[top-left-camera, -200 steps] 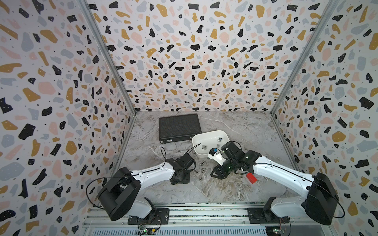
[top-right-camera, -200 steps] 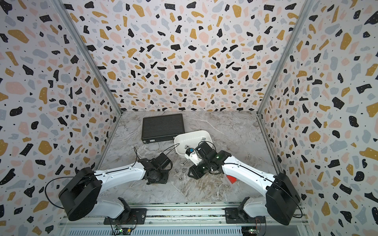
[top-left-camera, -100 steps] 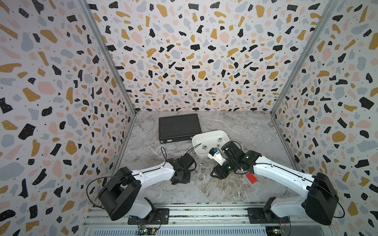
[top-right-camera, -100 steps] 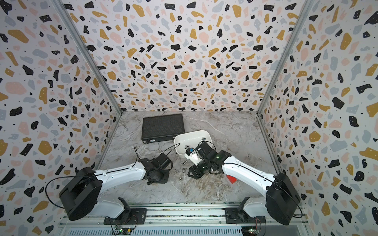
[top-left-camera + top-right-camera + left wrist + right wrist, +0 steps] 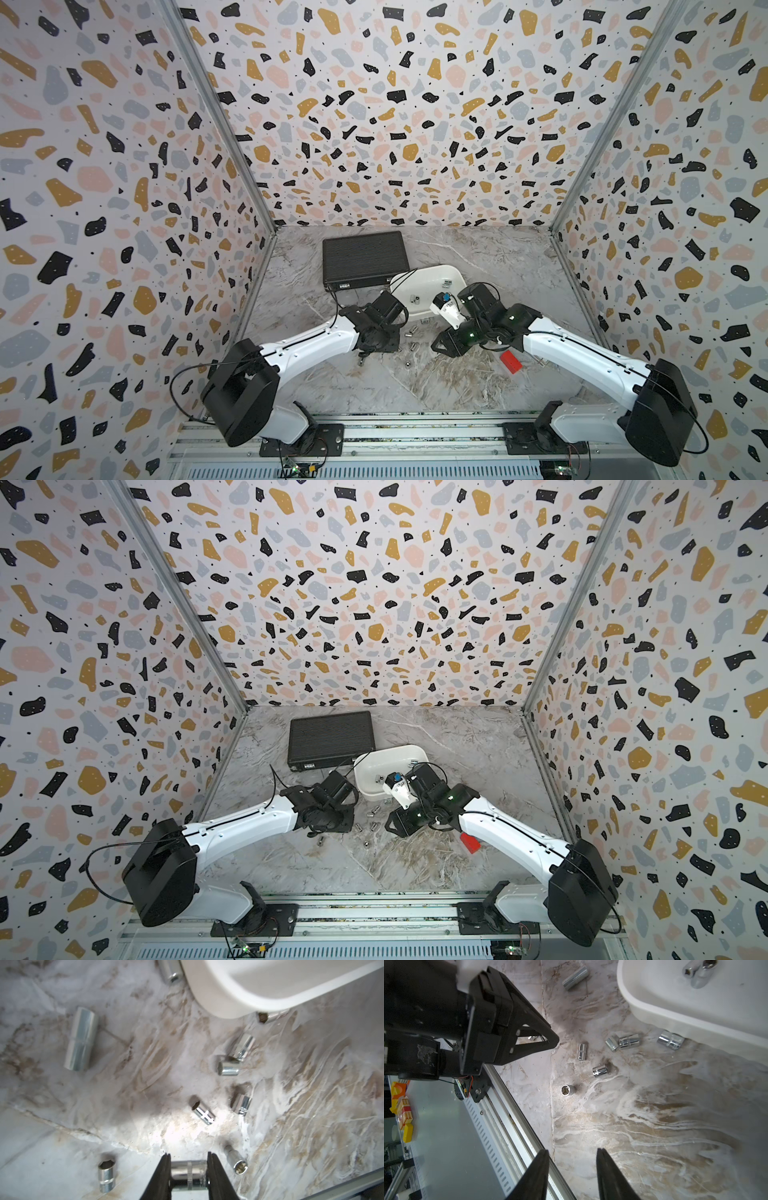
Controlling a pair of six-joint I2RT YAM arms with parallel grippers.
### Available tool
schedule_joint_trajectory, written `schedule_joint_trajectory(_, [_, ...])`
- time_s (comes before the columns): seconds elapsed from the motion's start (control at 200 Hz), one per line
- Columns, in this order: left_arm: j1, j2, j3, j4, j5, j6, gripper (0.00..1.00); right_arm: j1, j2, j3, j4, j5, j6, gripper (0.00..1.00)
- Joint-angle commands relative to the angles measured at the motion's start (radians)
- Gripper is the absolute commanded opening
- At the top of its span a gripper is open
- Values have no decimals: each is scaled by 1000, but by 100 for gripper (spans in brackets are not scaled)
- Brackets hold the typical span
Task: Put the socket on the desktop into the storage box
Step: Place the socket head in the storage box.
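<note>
Black ribbed case (image 5: 363, 257) flat at rear; small red block (image 5: 510, 361) well apart, nearer front.

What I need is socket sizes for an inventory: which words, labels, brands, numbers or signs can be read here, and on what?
No text can be read in any view.
Held socket: knurled band, no legible size.
Loose socket: faint engraving, too blurred.
Black case, pale patch on front edge: too small.
Yellow-and-red blocks: marks too blurred.

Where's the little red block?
In both top views the red block lies on the desktop toward the front right, just beside the right arm and nearer the front rail than the white storage box.
</note>
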State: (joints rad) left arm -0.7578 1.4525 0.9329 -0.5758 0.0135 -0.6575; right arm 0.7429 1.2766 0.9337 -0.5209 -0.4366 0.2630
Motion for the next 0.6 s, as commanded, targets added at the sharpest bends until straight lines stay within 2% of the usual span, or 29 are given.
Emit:
schedule_joint_trajectory(0.0, [-4, 38, 74, -13, 25, 38, 12, -27, -40, -3, 6, 4, 30, 43])
schedule_joint_trajectory(0.596, [18, 259, 447, -70, 33, 125, 11, -166, -79, -21, -20, 64, 116, 43])
